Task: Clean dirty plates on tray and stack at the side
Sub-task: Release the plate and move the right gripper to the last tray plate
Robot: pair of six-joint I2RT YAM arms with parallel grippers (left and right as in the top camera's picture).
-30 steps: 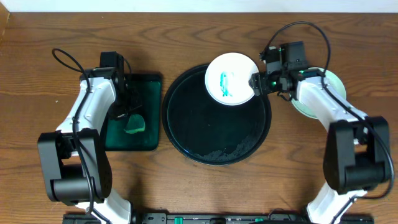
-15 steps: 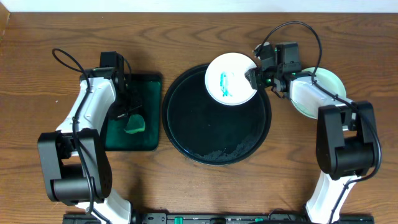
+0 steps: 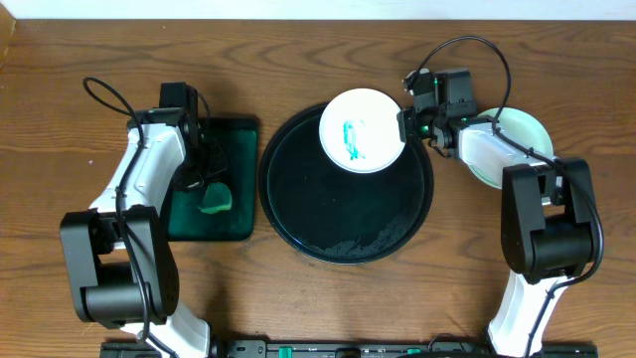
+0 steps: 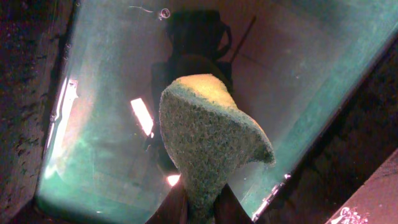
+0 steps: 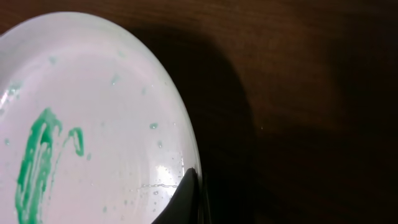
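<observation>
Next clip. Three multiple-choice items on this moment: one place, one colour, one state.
1. Where is the small round white plate with the smear? A) over the far part of the large round black tray; B) at that tray's near rim; C) on the floor.
2. The smear's colour? A) red; B) teal-green; C) brown.
3. The left tool is: A) open, empty; B) shut on the green sponge; C) out of view.
Key: 1 A, seen overhead; 2 B, clear in the right wrist view; 3 B, the sponge is pinched at its lower end.
</observation>
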